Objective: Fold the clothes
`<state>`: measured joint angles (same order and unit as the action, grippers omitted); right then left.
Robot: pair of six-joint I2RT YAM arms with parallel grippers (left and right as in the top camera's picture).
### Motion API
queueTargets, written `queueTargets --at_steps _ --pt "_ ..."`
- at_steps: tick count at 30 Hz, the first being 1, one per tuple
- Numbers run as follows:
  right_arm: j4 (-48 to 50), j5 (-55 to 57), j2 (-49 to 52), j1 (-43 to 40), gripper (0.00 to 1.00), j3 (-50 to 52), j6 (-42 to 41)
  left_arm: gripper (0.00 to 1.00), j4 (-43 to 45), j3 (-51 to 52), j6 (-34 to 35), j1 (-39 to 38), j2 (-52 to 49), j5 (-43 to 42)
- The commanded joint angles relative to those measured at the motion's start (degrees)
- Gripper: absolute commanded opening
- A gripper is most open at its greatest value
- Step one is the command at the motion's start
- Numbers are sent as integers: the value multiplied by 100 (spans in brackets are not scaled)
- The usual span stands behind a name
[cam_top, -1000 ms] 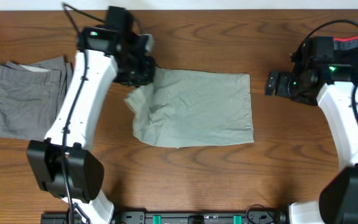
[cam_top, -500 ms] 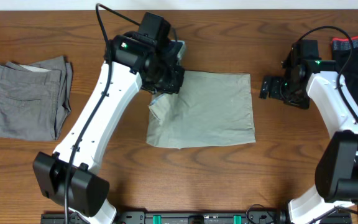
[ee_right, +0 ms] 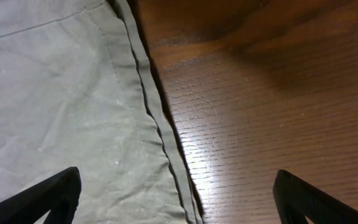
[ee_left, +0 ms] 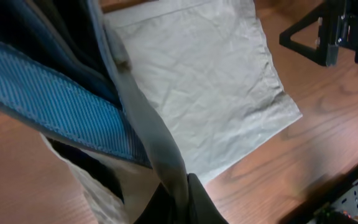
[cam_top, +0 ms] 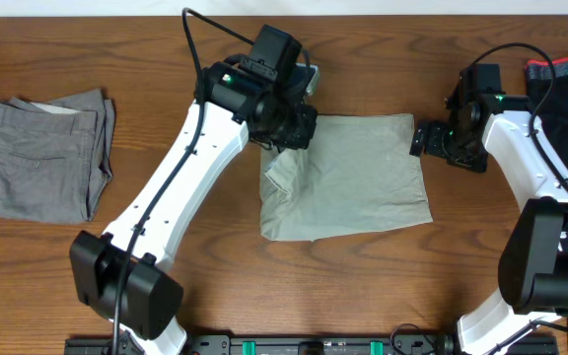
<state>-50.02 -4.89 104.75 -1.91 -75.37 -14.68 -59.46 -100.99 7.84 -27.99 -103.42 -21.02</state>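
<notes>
A folded mid-grey cotton pair of trousers (cam_top: 37,158) lies at the left end of the wooden desk (cam_top: 47,49). Mid-desk, the left gripper (cam_top: 284,136) is pinched tight on the raised left edge of the pale khaki-green cotton shorts (cam_top: 363,177). The right gripper (cam_top: 422,138), jaws spread wide, hangs over their right hem.

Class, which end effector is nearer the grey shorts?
Left. The left end effector, shut on the khaki shorts, sits mid-table; the right end effector, open, is at their far edge, farther from the grey shorts.
</notes>
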Motion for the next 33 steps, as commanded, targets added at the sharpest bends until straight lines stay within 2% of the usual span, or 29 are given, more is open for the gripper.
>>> queueTargets --at_steps 1,6,11,16,20,24,29,33 --pt "0 44 28 -50 96 -66 -74 6 20 -127 90 33 26 70" --pt "-33 44 28 -81 97 -66 -72 6 -352 -127 90 400 177 918" --pt "-37 39 28 -79 97 -66 -72 6 -699 -127 81 1115 315 914" --pt "-72 37 28 -79 97 -66 -72 6 -966 -188 -348 1770 367 914" --pt "-118 37 28 -79 97 -66 -72 6 -1231 -442 -442 2173 367 1001" --pt "-162 37 28 -74 97 -66 -72 6 -1558 -815 -590 2422 367 1117" --pt "-164 37 28 -70 97 -66 -72 6 -1882 -1213 -590 2448 367 1912" --pt "-164 37 28 -70 97 -66 -72 6 -1969 -1373 -584 2448 367 2098"
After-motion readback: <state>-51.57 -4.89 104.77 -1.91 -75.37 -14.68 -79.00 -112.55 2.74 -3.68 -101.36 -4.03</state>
